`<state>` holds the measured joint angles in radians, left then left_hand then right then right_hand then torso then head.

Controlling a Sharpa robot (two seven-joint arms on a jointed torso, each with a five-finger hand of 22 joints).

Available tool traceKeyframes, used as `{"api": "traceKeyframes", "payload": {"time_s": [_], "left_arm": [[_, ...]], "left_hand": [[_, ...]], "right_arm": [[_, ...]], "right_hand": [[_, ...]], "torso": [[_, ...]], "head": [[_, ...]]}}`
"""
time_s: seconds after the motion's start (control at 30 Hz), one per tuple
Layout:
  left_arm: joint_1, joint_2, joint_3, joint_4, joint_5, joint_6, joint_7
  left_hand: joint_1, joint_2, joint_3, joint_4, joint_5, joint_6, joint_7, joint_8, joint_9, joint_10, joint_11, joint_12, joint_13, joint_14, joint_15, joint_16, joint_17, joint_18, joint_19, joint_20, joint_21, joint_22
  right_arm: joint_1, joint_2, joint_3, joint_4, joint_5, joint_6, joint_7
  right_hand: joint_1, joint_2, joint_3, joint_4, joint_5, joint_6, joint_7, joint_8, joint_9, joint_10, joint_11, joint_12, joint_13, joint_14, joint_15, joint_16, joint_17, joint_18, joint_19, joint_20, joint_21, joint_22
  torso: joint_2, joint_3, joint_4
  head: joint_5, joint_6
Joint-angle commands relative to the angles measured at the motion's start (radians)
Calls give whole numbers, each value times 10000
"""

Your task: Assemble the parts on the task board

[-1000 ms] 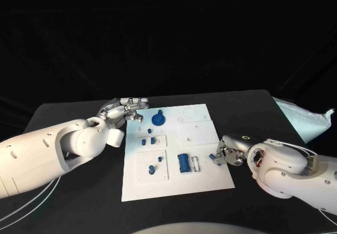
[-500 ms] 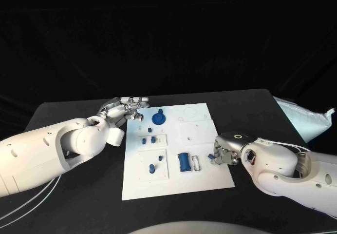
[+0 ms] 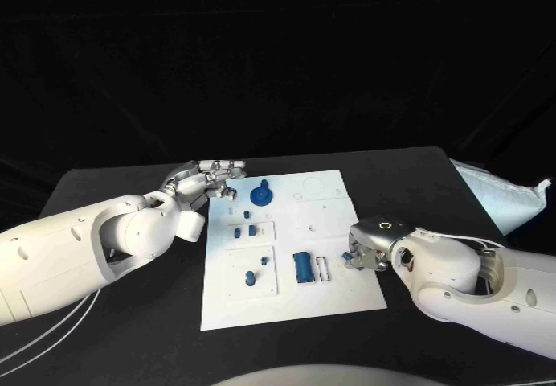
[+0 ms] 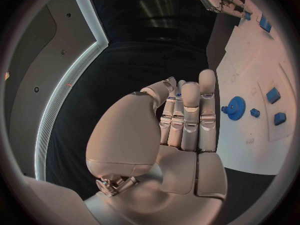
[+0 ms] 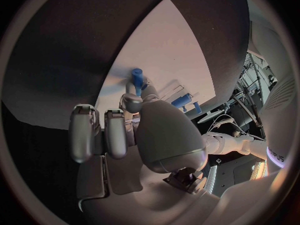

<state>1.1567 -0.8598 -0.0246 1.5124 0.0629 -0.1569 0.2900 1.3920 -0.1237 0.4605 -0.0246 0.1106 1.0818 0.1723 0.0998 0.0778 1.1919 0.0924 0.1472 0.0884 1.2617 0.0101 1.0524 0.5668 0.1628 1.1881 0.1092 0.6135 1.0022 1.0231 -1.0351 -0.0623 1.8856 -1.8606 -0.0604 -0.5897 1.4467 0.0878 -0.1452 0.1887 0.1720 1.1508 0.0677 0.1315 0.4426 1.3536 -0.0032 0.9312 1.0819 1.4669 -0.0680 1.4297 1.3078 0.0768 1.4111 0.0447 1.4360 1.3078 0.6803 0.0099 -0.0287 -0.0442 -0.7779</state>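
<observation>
Left hand (image 3: 206, 182): at the far left edge of the task board (image 3: 348, 297), fingers (image 4: 189, 115) straight and close together in the wrist view, thumb folded alongside, nothing held. Blue gear (image 3: 262, 195) just beyond the fingertips, flat on the board, not touched.

Board contents, left to right from those fingers: two small blue parts (image 3: 243, 233) side by side on a raised square panel; a small part and a longer oblong part (image 3: 249, 280) on the panel nearer the robot; blue cylinder (image 3: 302, 266) lying lengthwise near the board's middle, a white strip just beside it.

Right hand (image 3: 366, 256): over the board's right edge, fingers narrowed on a small blue peg (image 5: 137, 76). Peg pinched between thumb and a fingertip in the wrist view, free end pointing toward the board; other fingers (image 5: 83, 130) curled, holding nothing.

Handling, judged: parts likely rigid moulded plastic, light, smooth, prone to slip or twist in a metal pinch. Peg best kept held at its upper end, lower end left bare for seating. Gear best taken by the rim or raised hub. Cylinder across its middle. Board on the black counter (image 3: 116, 322) possibly free to slide under sideways push.
</observation>
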Motion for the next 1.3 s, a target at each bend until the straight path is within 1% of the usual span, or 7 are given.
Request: {"api": "traceKeyframes", "payload": {"time_s": [0.03, 0.23, 0.57, 0.77, 0.9, 1.03, 1.3], "left_arm": [[0, 6, 5, 23, -64, 199, 28], [-3, 10, 5, 23, -68, 200, 23], [-5, 15, 5, 30, -146, 213, -2], [-5, 9, 5, 41, -153, 217, -8], [-5, 7, 5, 49, -154, 218, -10], [-5, 1, 5, 64, -156, 206, -17], [-4, -9, 5, 102, -259, 213, -34]], "left_hand": [[8, 57, -44, 0, 40, -71, -28, 50, -9, -82, 7, 67, 16, -61, -15, 14, -10, 169, 20, 4, -50, -8], [2, 64, -52, 0, 41, -79, -28, 51, -11, -94, 9, 73, 15, -68, -11, 11, -26, 167, 21, 6, -54, -9], [2, 64, -53, 0, 41, -80, -28, 51, -11, -95, 9, 73, 15, -69, -11, 11, -27, 167, 22, 6, -54, -9], [2, 64, -53, 0, 41, -80, -28, 51, -11, -95, 9, 73, 15, -69, -11, 11, -27, 167, 22, 6, -54, -9], [2, 64, -53, 0, 41, -80, -28, 51, -11, -95, 9, 73, 15, -69, -11, 11, -27, 167, 22, 6, -54, -9], [16, 77, -50, -11, 45, -81, -30, 55, -12, -101, 6, 81, 15, -75, -12, 8, -43, 169, 20, 6, -65, -15], [22, 77, -52, -18, 44, -81, -31, 57, -11, -103, 6, 85, 16, -76, -13, 9, -43, 169, 21, 6, -65, -15]], "right_arm": [[-170, -41, -142, 19, 688, -359, -48], [-62, -272, -128, 331, 2798, -1916, -58], [80, -337, -114, 679, 4943, -3031, -10], [91, -253, -113, 764, 5687, -2974, 103], [93, -157, -112, 743, 5922, -2622, 108], [94, -16, -113, 668, 6037, -2286, 65], [94, 242, -114, 501, 5802, -2167, -15]], "right_hand": [[445, 358, 474, -200, -73, -24, -40, 28, -1691, 38, -115, -57, -31, 621, -97, 41, 304, -202, 7, -71, 71, 278], [503, 456, 1051, -202, -46, -47, -17, -39, -1688, 63, -96, -96, -25, 627, -81, 66, 353, -220, 57, -78, 112, 350], [-125, -10, 1658, 233, 140, 24, -15, -100, -1657, 136, -85, -78, 52, 637, -70, 93, 406, -232, 101, -59, 148, 418], [-383, -355, 1814, 363, 617, 64, -10, -120, -1634, 157, -82, -67, 94, 637, -65, 93, 412, -232, 102, -54, 150, 426], [-544, -494, 1823, 447, 730, 97, -5, -118, -1618, 181, -73, -30, 134, 641, -59, 104, 434, -233, 102, -50, 150, 430], [-992, -766, 1646, 707, 1618, 201, -22, -87, -1573, 253, -83, 81, 243, 648, -63, 126, 472, -234, 107, -49, 153, 443], [-1063, -790, 1613, 752, 1676, 237, -31, -71, -1558, 281, -88, 137, 292, 652, -68, 136, 490, -236, 113, -52, 157, 452]], "torso": [[5, 2, 1], [2, -14, 26], [14, 5, 7], [14, -1, 6], [13, -3, 2], [18, -8, 5], [14, 1, 4]], "head": [[9, 23], [-7, 43], [37, 59], [41, 47], [56, 30], [58, 26], [80, 11]]}}
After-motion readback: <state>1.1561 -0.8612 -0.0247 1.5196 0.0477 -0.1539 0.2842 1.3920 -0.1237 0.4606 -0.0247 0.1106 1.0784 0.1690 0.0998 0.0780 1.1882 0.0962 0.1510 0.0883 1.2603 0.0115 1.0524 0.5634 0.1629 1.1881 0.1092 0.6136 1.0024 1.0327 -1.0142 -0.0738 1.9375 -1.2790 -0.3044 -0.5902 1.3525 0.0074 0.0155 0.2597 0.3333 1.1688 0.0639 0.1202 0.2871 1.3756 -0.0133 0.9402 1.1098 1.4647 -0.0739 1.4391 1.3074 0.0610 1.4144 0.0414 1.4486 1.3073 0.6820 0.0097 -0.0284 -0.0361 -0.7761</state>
